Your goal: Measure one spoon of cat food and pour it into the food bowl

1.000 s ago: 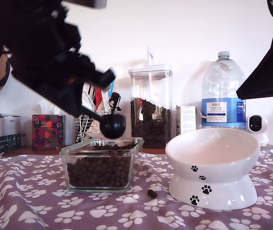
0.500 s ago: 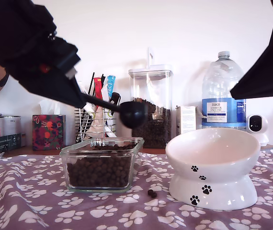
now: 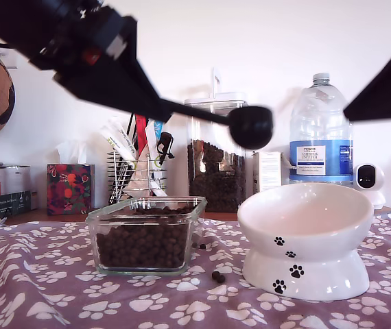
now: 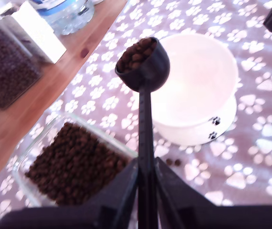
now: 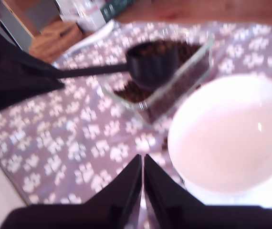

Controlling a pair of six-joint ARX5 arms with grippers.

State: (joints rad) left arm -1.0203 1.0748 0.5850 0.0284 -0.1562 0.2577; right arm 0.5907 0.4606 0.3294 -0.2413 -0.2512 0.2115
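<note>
Lying nearest on the cloth: 2 loose pellets (image 3: 217, 277). Next, 1 glass dish (image 3: 145, 235) of cat food (image 3: 140, 245) and 1 food bowl (image 3: 305, 236), w/ the spoon (image 3: 249, 126) pinched by my first gripper (image 4: 147, 183), held full above the gap between them. My second gripper (image 5: 142, 168): fingers pressed together, nothing held.

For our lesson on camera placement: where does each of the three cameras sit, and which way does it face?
Exterior view: table height, facing the wall; both black arms overhead.
First wrist view: rides my first claw, looking down the black plastic scoop toward the white ceramic paw-print bowl.
Second wrist view: rides my second claw, above the bowl, empty.
All show the square glass kibble dish.
</note>
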